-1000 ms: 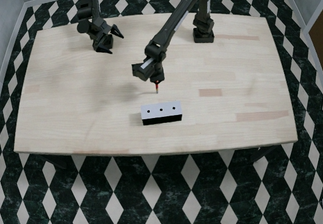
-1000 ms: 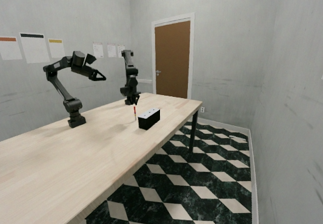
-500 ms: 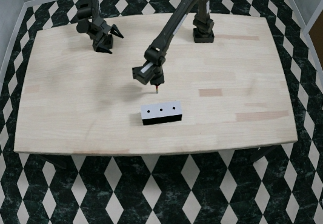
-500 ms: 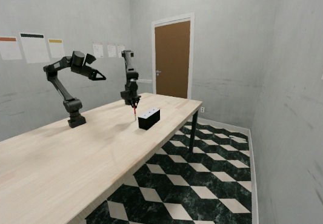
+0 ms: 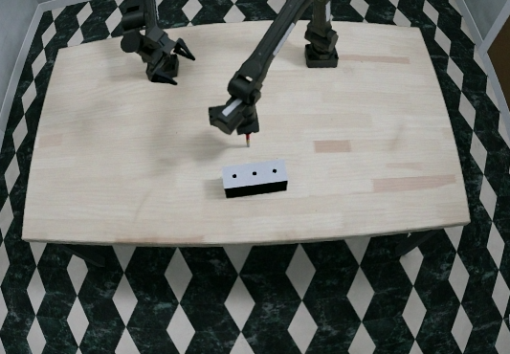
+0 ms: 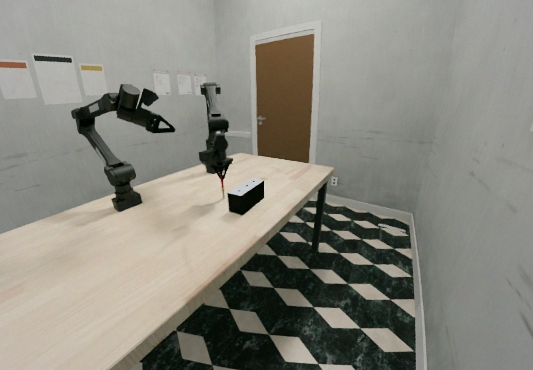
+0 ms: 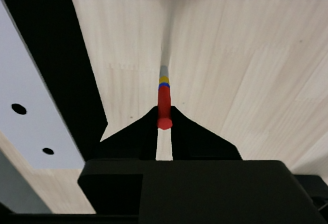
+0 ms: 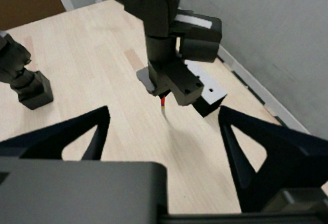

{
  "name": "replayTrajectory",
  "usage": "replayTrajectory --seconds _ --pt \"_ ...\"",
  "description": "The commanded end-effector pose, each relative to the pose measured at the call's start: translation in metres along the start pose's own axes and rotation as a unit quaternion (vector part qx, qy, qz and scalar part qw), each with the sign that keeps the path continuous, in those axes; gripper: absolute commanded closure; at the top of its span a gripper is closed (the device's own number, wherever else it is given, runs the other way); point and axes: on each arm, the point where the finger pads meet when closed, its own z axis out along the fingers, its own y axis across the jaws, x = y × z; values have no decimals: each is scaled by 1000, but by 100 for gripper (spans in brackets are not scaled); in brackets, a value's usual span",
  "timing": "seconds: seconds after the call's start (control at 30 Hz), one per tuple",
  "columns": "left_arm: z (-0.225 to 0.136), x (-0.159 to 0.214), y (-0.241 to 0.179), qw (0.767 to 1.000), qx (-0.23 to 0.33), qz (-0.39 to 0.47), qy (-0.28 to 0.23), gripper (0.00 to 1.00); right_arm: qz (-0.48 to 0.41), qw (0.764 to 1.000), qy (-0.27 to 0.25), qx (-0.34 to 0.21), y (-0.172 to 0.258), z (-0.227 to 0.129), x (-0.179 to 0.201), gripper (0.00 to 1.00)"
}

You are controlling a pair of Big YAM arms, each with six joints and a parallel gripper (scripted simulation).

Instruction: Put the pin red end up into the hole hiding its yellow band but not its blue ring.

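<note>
The pin (image 5: 248,140) (image 6: 222,186) (image 7: 164,97) (image 8: 162,103) is upright, red end up, its grey lower end at or close to the table. The blue ring and yellow band show below the red part in the left wrist view. My left gripper (image 5: 248,133) (image 6: 222,175) is shut on the pin's red upper part. The block (image 5: 264,180) (image 6: 246,198) (image 7: 15,60) (image 8: 207,80) lies beside it, nearer the table's front edge, with three dark holes in its pale top; their depths cannot be seen. My right gripper (image 5: 186,72) is wide open, empty and raised, away from the pin.
The wooden table (image 5: 115,191) (image 6: 120,260) carries both arms at its back edge. The block's black side stands close to the left fingers in the left wrist view. The left arm reaches over the middle of the table; the right arm stays back, to its left in the top view.
</note>
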Motion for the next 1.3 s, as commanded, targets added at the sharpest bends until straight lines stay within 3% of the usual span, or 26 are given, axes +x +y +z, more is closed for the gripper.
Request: replayTrajectory --seconds 0.0,0.1,0.43,0.67,0.93,1.27 --pt "-4 -9 6 1000 -9 11 -9 95 -15 1000 -7 3 0 -6 -12 0" --pt "-5 -8 5 1000 -7 11 -8 95 -15 1000 -7 3 0 -6 -12 0" --pt "-84 -11 10 1000 -21 10 -21 95 -15 1000 -7 3 0 -6 -12 0" --pt "-101 -10 9 999 -22 10 -22 95 -15 1000 -7 3 0 -6 -12 0" --pt "-151 -8 8 999 -24 14 -23 95 -15 1000 -7 3 0 -6 -12 0" --pt "-144 -4 44 1000 -11 26 -9 95 23 999 -23 19 0 5 -6 0"
